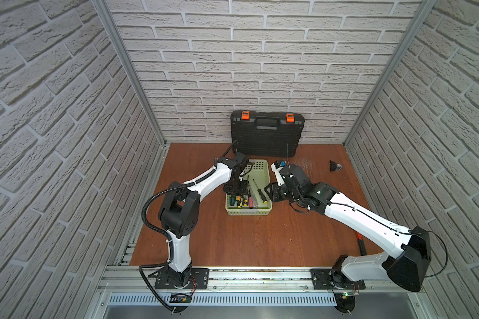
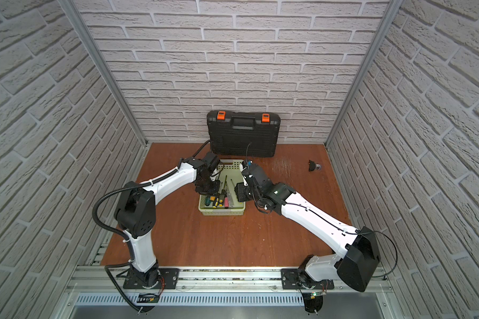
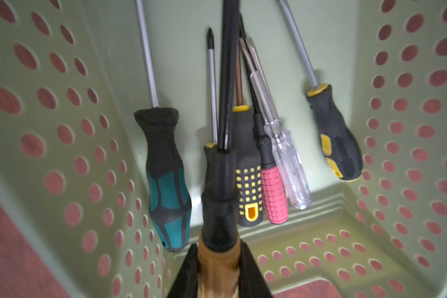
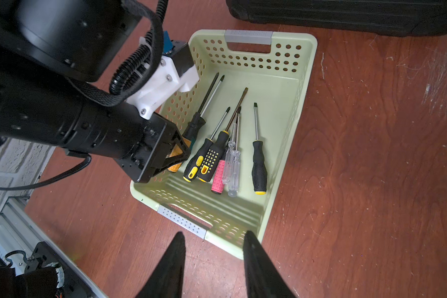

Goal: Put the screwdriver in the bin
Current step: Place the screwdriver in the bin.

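In both top views the bin (image 1: 248,211) (image 2: 221,212) sits on the table (image 1: 246,240) at frame centre. The toolcase (image 1: 266,135) (image 2: 243,135) stands directly above it in frame, against the back wall (image 1: 260,69). Screwdrivers (image 1: 262,195) lie in the bin's lower half. A small object (image 1: 334,165) lies right of the bin, well apart.

Probably lab: framed faux-brick enclosure (image 1: 260,69)

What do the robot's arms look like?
Both have smooth white shells and chunky black joints. The left arm carries a ribbed black hose; the right arm has a thin black cable. The left end effector and right end effector are black with pointed fingers.
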Motion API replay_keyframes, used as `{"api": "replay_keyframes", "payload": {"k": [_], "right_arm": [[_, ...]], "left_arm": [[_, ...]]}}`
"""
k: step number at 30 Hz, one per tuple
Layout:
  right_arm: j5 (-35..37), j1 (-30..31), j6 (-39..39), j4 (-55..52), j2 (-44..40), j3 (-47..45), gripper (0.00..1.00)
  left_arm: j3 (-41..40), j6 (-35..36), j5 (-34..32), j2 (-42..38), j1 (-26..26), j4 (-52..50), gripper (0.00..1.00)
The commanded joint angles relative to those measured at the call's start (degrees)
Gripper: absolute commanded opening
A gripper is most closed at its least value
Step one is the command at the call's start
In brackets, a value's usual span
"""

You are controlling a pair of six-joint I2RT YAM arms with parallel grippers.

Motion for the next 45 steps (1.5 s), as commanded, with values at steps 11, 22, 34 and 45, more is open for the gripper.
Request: {"api": "replay_keyframes", "payload": {"k": [11,22,34,45], "right_arm": [[-1.79,0.14,0.92,3.29,2.26,-1.04,0.39],[-1.58,0.14,1.31,3.04,1.60,-1.76,0.37],[0.86,0.17,0.91,1.16,0.36,-1.17,0.37],[13.51,-0.06,-5.79,-1.20,-0.29,2.62,0.48]], "left_arm": [[-2.69,0.58,-0.45,3.07,0.12,2.50,0.12],[-3.57,0.85,-0.58,1.27,0.03,2.85,0.41],[-4.71,-0.03,0.23,-13.19,0.95,2.23,0.51],[-16.48,0.25,0.06,-29.97,11.76,11.73,0.78]]}}
